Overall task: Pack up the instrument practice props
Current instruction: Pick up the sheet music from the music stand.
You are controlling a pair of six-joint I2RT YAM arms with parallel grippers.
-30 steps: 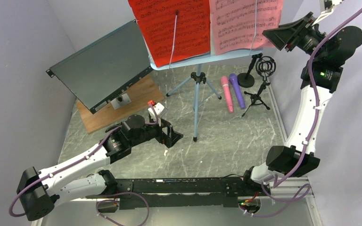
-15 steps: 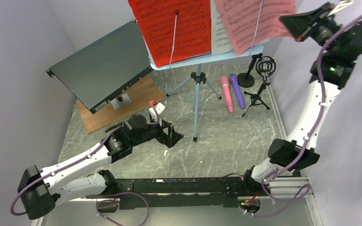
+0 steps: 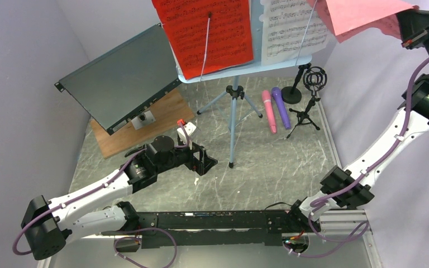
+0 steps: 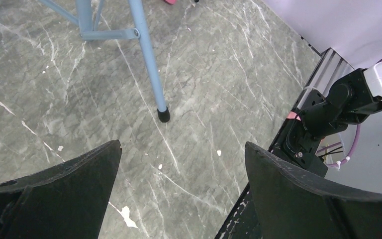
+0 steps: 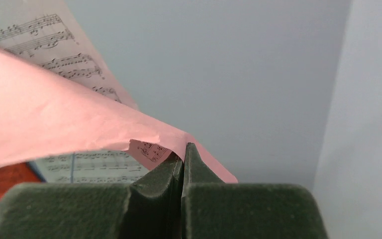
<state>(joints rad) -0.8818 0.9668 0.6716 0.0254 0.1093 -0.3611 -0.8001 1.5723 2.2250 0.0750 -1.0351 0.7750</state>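
Two claws, R claw (image 5: 183, 152) pinching edge of pink page (image 3: 360, 14), held high, upper right of blue rack (image 3: 240, 70), red page (image 3: 206, 33) & white page (image 3: 287, 28) on rack, L claw (image 4: 182, 147) spread wide, low over table (image 3: 268, 167) nr rack leg (image 4: 149, 59), pink mic (image 3: 268, 110) & purple mic (image 3: 282, 107) lying on table

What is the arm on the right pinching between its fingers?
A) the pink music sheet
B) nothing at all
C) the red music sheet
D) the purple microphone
A: the right gripper is shut on a corner of the pink sheet.
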